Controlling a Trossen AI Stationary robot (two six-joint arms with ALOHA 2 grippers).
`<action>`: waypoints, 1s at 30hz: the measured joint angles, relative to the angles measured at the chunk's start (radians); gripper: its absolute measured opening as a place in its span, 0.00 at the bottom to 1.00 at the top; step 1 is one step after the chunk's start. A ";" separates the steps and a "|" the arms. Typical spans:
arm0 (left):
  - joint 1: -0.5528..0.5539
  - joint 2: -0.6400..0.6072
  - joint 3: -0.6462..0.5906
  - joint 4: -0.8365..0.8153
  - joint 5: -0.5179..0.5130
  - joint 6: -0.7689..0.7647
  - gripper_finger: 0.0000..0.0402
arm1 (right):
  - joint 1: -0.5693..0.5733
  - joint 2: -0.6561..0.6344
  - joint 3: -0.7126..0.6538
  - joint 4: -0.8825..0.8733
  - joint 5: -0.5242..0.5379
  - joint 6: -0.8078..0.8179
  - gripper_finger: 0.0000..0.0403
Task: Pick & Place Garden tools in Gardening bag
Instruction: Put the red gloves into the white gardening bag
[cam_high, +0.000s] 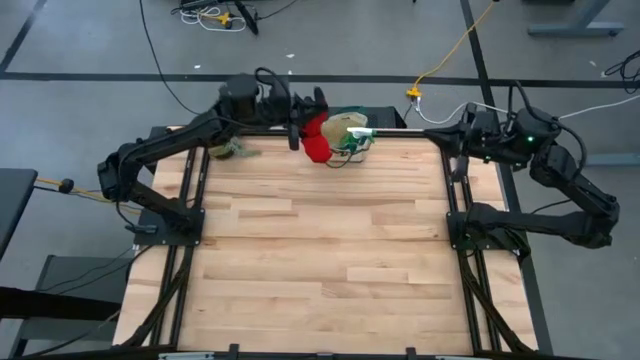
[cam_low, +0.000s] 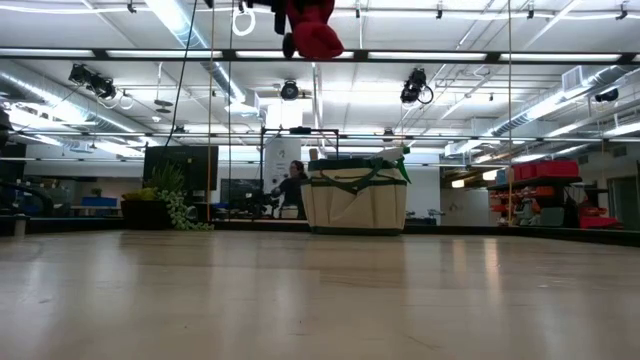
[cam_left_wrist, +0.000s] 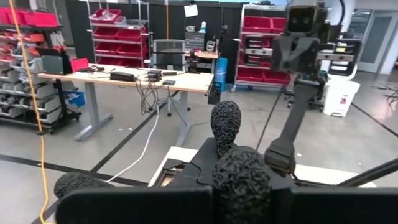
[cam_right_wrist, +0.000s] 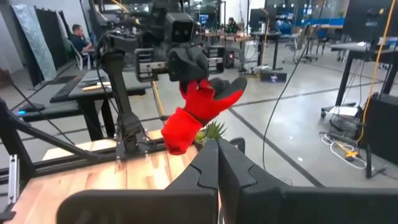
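High view is showing the table (cam_high: 330, 250), with the bag (cam_high: 352, 134) sitting at its far edge and the left gripper (cam_high: 302, 118) hanging just beside it, fingers clamped on the glove (cam_high: 318, 140). The risk, as I judge it: the glove is dangling limp and slightly to the left-arm side of the bag's mouth, so letting go here could be dropping it onto the rim or the wood. From the right wrist, the glove (cam_right_wrist: 199, 112) is drooping below the fingers, pinched near one end. The right gripper (cam_high: 470, 130) is waiting at the far right corner, its fingers looking shut together. A plant (cam_high: 232, 150) is sitting nearby.
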 joint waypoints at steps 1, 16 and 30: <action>0.009 0.000 0.000 0.005 0.004 0.001 0.01 | 0.000 -0.002 0.000 0.000 0.000 0.000 0.00; 0.017 0.000 0.000 0.056 0.026 0.295 0.01 | 0.000 0.001 0.000 -0.007 0.001 -0.001 0.00; 0.019 0.017 0.000 0.095 0.025 0.421 0.01 | 0.000 0.008 0.000 -0.009 0.059 0.004 0.00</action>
